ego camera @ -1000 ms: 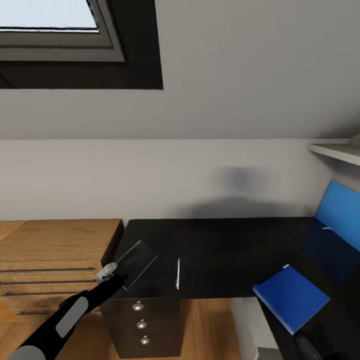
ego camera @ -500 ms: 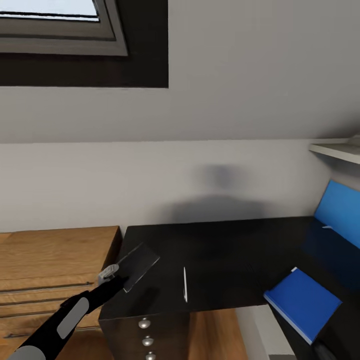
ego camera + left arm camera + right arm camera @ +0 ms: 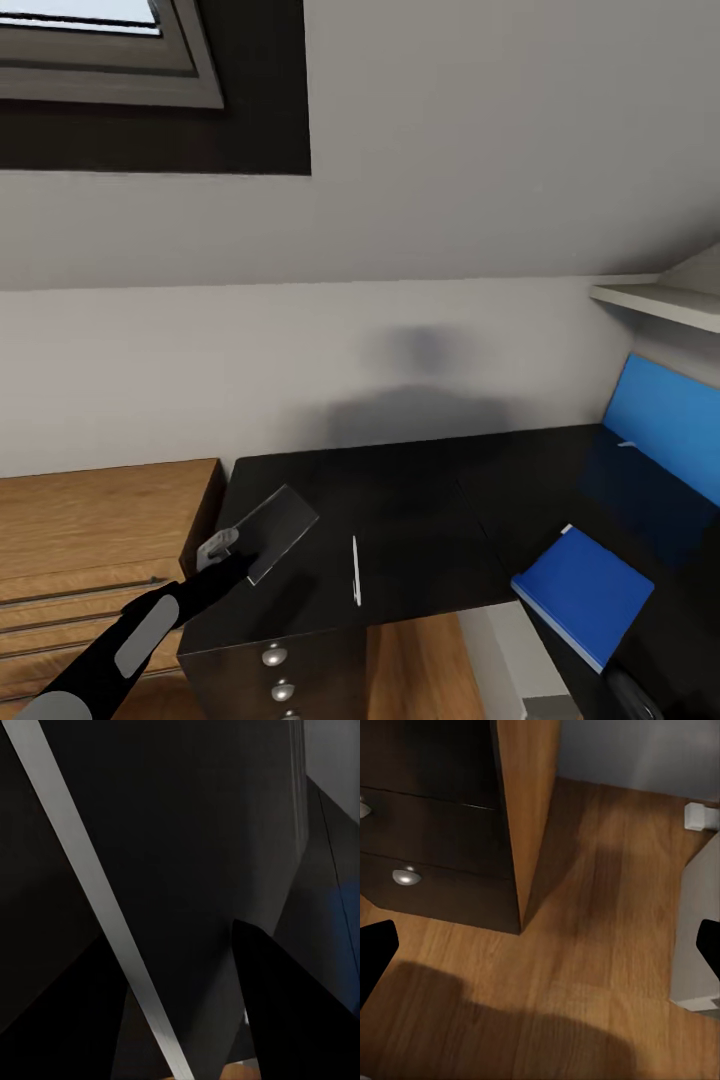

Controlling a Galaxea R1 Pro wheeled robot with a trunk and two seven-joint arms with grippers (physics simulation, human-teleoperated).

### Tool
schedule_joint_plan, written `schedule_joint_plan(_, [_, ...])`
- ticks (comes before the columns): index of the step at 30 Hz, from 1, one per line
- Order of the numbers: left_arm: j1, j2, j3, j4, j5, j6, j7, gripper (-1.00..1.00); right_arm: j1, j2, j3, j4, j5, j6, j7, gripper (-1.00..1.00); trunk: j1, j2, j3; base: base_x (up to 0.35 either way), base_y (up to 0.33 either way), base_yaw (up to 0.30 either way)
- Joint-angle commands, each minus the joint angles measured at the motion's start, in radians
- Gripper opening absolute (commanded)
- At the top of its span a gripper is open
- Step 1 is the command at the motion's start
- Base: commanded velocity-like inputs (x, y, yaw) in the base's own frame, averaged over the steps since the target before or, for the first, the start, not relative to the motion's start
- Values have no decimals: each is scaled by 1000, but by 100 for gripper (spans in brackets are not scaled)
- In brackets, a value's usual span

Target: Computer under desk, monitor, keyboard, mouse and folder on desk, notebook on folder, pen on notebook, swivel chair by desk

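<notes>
My left gripper (image 3: 237, 552) pinches a thin, stiff, light notebook (image 3: 272, 530) by its near corner (likely slippery) over the desk (image 3: 420, 500), well apart from the folder (image 3: 582, 594)

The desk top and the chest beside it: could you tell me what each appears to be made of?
The desk top looks like glossy black laminate or lacquer: it mirrors the blue back panel. The chest looks like light wood or wood veneer with a matte finish, showing grain streaks.
</notes>
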Motion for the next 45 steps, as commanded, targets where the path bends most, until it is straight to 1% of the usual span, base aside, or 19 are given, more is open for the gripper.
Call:
schedule_joint_plan(1, [-1,1,-3,0,8,3,1,-100,-1,0,9,0,-1,-1,-9,100,1,-2,-2,0,0,-8])
schedule_joint_plan(5, [-1,1,-3,0,8,3,1,-100,-1,0,9,0,-1,-1,-9,100,1,-2,-2,0,0,-4])
schedule_joint_plan(6, [-1,1,-3,0,8,3,1,-100,-1,6,8,0,-1,-1,-9,100,1,-2,-2,0,0,0])
schedule_joint_plan(8, [-1,1,-4,0,8,3,1,-100,-1,8,8,0,-1,-1,-9,100,1,-2,-2,0,0,0])
schedule_joint_plan(12, [-1,2,-3,-67,9,5,2,-100,0,11,7,0,-1,-1,-9,100,1,-2,-2,0,0,-8])
schedule_joint_plan(14, [-1,2,-3,-79,8,6,2,-100,0,12,7,0,-1,-1,-9,100,1,-2,-2,0,0,-82])
schedule_joint_plan(23, [-1,2,-7,-100,8,7,1,-100,1,12,7,0,-1,-1,-9,100,1,-2,-2,0,0,-224])
schedule_joint_plan(25, [-1,2,-16,-105,8,7,1,-100,1,12,7,0,-1,-1,-9,100,1,-2,-2,0,0,-256])
schedule_joint_plan(28, [-1,1,-50,-130,9,8,2,-100,1,12,7,0,-1,-1,-9,100,1,-2,-2,0,0,-258])
schedule_joint_plan(30, [-1,0,-59,-137,10,8,3,-100,1,12,7,0,-1,-1,-9,100,1,-2,-2,0,0,-259])
schedule_joint_plan(41, [-1,-3,-85,-147,11,8,3,-100,1,12,7,0,-1,-1,-9,100,1,-2,-2,0,0,-259])
schedule_joint_plan(45, [-1,-4,-93,-172,12,9,3,-100,1,12,7,1,-1,-1,-9,100,1,-2,-2,0,0,-260])
